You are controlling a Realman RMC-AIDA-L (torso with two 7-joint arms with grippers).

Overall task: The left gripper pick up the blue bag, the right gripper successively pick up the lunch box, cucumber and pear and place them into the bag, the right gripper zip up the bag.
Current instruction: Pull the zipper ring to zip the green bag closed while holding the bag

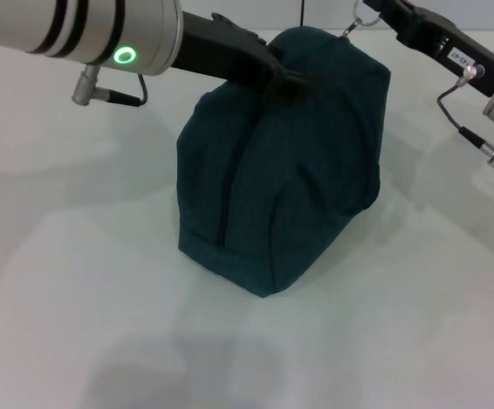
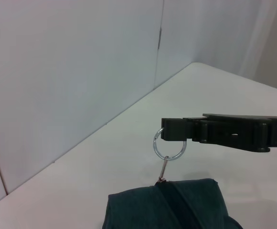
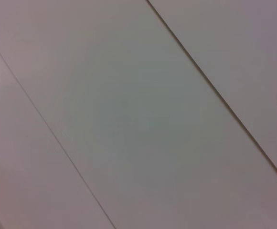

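Blue bag [image 1: 281, 170] upright, zipper running toward camera; left gripper [image 1: 283, 78] fingers open over top; right gripper [image 2: 172, 135] fingers pinch zipper ring [image 2: 169, 148].

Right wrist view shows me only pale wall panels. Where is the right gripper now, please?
Observer: The right gripper pinches the silver zipper ring above the far top end of the blue bag.
Operator: And the other arm?
Observer: The left gripper is open over the bag's top fabric, near the middle.
Operator: Are any items lying outside?
Observer: No lunch box, cucumber or pear is visible on the table.
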